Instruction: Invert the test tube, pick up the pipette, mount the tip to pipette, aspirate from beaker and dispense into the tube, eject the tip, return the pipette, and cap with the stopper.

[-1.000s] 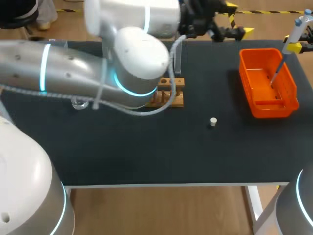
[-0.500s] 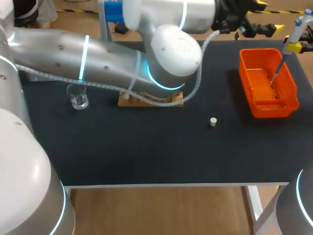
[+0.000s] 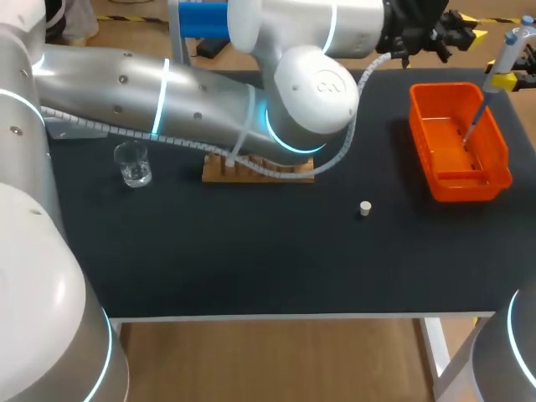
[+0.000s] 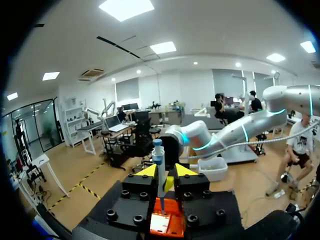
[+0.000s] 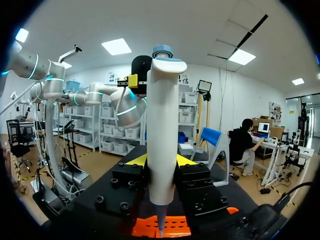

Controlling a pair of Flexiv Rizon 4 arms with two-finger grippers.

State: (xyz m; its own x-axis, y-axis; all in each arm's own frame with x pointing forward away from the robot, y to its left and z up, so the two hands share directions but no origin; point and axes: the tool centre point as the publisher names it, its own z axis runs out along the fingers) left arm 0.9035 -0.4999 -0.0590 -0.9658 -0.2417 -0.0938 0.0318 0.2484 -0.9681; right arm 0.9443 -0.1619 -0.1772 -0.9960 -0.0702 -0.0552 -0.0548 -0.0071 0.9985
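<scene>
Above the orange basket [image 3: 459, 182] the right jaws are clenched on the pipette [image 5: 161, 125], its long axis upright and thin end pointing down into the basket; the left jaws hang beside the basket's far corner, their state I cannot tell

The head camera looks down on the table [image 3: 251, 268] from above and behind. The right wrist camera sits close behind the pipette [image 5: 161, 135]; the left wrist camera faces it from farther off. All three share pipette and orange bin [image 3: 459, 182].
</scene>
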